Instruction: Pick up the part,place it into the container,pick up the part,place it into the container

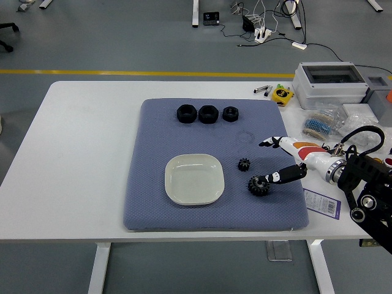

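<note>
Gears wait on the blue mat as the right hand reaches for the first.

Fingers [278,176] of the right hand [288,160] are spread wide, holding nothing; one tip hovers above the larger gear [258,185], the smaller gear [244,164] just beside it. The white dish [177,190] to their left is bare, three black nuts [207,114] lie beyond. First pickup seems under way; next, the fingers must close around the gear.
</note>
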Controlling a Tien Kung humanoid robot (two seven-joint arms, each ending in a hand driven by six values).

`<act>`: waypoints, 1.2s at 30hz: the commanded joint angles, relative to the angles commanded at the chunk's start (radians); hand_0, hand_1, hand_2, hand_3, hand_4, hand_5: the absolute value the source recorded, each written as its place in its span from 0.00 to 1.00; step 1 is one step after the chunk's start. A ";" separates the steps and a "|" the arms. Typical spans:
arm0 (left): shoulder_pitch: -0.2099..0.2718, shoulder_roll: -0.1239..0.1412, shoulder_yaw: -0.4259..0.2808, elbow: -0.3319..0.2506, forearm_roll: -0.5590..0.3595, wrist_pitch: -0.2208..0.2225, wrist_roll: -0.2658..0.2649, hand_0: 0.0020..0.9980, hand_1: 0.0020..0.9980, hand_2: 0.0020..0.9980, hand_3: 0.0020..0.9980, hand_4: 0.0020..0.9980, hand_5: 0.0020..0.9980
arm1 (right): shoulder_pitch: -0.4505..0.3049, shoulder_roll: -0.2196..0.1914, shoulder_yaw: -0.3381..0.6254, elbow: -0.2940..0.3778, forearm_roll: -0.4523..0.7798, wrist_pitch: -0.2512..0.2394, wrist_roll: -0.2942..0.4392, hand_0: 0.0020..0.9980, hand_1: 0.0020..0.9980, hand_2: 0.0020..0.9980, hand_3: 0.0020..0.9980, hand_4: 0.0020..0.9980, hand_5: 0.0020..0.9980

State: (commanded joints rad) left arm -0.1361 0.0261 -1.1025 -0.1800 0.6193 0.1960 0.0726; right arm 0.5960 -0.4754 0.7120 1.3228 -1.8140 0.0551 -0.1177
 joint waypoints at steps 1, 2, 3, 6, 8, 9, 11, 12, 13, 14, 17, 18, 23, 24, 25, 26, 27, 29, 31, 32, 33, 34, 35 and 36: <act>0.000 0.000 0.001 0.000 0.000 0.000 0.000 0.71 0.62 0.64 0.57 0.62 0.70 | 0.005 -0.004 -0.012 0.002 0.005 -0.001 0.000 0.82 0.79 0.80 0.80 1.00 0.41; 0.000 0.000 0.001 0.000 -0.001 0.000 0.000 0.71 0.62 0.64 0.57 0.62 0.70 | 0.006 -0.005 -0.016 0.003 0.006 -0.001 -0.001 0.82 0.79 0.80 0.80 1.00 0.41; 0.000 0.000 0.002 0.000 -0.002 0.000 0.000 0.71 0.62 0.64 0.57 0.62 0.70 | 0.009 -0.008 -0.026 0.004 0.016 -0.002 0.000 0.82 0.79 0.80 0.80 1.00 0.41; 0.000 -0.001 0.002 0.000 -0.002 0.000 0.000 0.71 0.62 0.64 0.57 0.62 0.70 | 0.011 -0.011 -0.043 0.009 0.025 -0.003 0.001 0.79 0.76 0.78 0.77 1.00 0.39; 0.001 -0.001 0.003 0.000 -0.004 0.000 0.000 0.71 0.62 0.64 0.57 0.62 0.70 | 0.012 -0.012 -0.053 0.012 0.027 -0.001 0.000 0.79 0.76 0.78 0.77 1.00 0.39; 0.001 -0.001 0.004 0.000 -0.004 0.000 0.000 0.71 0.62 0.64 0.57 0.62 0.70 | 0.013 -0.012 -0.061 0.012 0.027 0.000 -0.002 0.79 0.76 0.78 0.77 1.00 0.39; 0.001 -0.001 0.003 0.000 -0.005 0.000 0.000 0.71 0.62 0.64 0.57 0.62 0.70 | 0.017 -0.012 -0.079 0.013 0.026 -0.001 -0.005 0.77 0.75 0.77 0.77 1.00 0.38; 0.001 -0.001 0.004 0.000 -0.005 0.000 0.000 0.71 0.62 0.64 0.57 0.62 0.70 | 0.019 -0.012 -0.086 0.013 0.025 -0.001 -0.006 0.77 0.75 0.77 0.77 1.00 0.38; 0.001 -0.001 0.004 0.000 -0.005 0.000 0.000 0.71 0.62 0.64 0.57 0.62 0.70 | 0.024 -0.011 -0.099 0.012 0.023 0.000 -0.008 0.77 0.75 0.77 0.77 1.00 0.38; 0.001 -0.001 0.004 0.000 -0.005 0.000 0.000 0.71 0.62 0.64 0.57 0.62 0.70 | 0.029 -0.010 -0.109 0.010 0.019 0.001 -0.010 0.77 0.75 0.77 0.77 1.00 0.38; 0.000 -0.001 0.007 0.000 -0.007 -0.001 0.000 0.71 0.62 0.64 0.57 0.62 0.70 | 0.043 -0.008 -0.135 0.005 0.009 0.001 -0.014 0.75 0.74 0.76 0.75 1.00 0.36; 0.000 0.000 0.007 0.000 -0.008 -0.001 0.000 0.71 0.62 0.64 0.57 0.62 0.70 | 0.049 -0.008 -0.146 0.002 0.005 -0.001 -0.014 0.75 0.74 0.76 0.75 1.00 0.36; -0.001 -0.001 0.004 0.000 -0.008 0.000 -0.001 0.71 0.62 0.64 0.57 0.62 0.70 | 0.071 0.003 -0.174 -0.018 -0.011 -0.015 -0.009 0.72 0.72 0.76 0.74 1.00 0.35; -0.001 -0.001 0.004 0.000 -0.008 0.000 -0.001 0.71 0.62 0.64 0.57 0.62 0.70 | 0.075 0.006 -0.178 -0.022 -0.015 -0.018 -0.008 0.72 0.72 0.76 0.74 1.00 0.35; -0.001 -0.001 0.004 0.000 -0.008 0.000 -0.001 0.71 0.62 0.64 0.57 0.62 0.70 | 0.077 0.008 -0.181 -0.025 -0.017 -0.020 -0.008 0.72 0.72 0.76 0.74 1.00 0.35; -0.001 -0.001 0.004 0.000 -0.007 0.000 0.000 0.71 0.62 0.64 0.57 0.62 0.70 | 0.079 0.010 -0.185 -0.028 -0.019 -0.022 -0.007 0.72 0.72 0.76 0.74 1.00 0.35; -0.001 -0.001 0.005 0.000 -0.008 0.000 0.000 0.71 0.62 0.64 0.57 0.62 0.70 | 0.082 0.013 -0.190 -0.033 -0.020 -0.024 -0.005 0.72 0.72 0.76 0.74 1.00 0.35; -0.001 -0.001 0.005 0.000 -0.008 0.000 0.000 0.71 0.62 0.64 0.57 0.62 0.70 | 0.088 0.018 -0.201 -0.042 -0.024 -0.029 -0.003 0.69 0.69 0.72 0.72 1.00 0.32; -0.001 -0.001 0.004 0.000 -0.008 0.000 0.000 0.71 0.62 0.64 0.57 0.62 0.70 | 0.092 0.021 -0.208 -0.051 -0.023 -0.033 -0.003 0.69 0.69 0.72 0.72 1.00 0.32; -0.001 -0.001 0.005 0.000 -0.008 0.000 0.000 0.71 0.62 0.64 0.57 0.62 0.70 | 0.093 0.023 -0.212 -0.056 -0.022 -0.036 -0.002 0.69 0.69 0.72 0.72 1.00 0.32; -0.001 -0.001 0.005 0.000 -0.007 0.000 0.001 0.71 0.62 0.64 0.57 0.62 0.70 | 0.094 0.025 -0.214 -0.060 -0.022 -0.038 0.000 0.69 0.69 0.72 0.72 1.00 0.32; -0.001 -0.001 0.005 0.000 -0.007 0.000 0.001 0.71 0.62 0.64 0.57 0.62 0.70 | 0.095 0.028 -0.217 -0.065 -0.022 -0.041 0.001 0.69 0.69 0.72 0.72 1.00 0.32; 0.000 -0.001 0.005 0.000 -0.007 0.000 0.001 0.71 0.62 0.64 0.57 0.62 0.70 | 0.095 0.029 -0.218 -0.069 -0.022 -0.043 0.003 0.66 0.68 0.71 0.69 1.00 0.31; 0.000 -0.001 0.005 0.000 -0.007 0.000 0.001 0.71 0.62 0.64 0.57 0.62 0.70 | 0.096 0.032 -0.220 -0.074 -0.021 -0.045 0.004 0.66 0.68 0.71 0.69 1.00 0.31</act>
State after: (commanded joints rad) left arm -0.1365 0.0248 -1.0977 -0.1800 0.6126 0.1961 0.0735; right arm 0.6917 -0.4438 0.4923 1.2485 -1.8348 0.0100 -0.1136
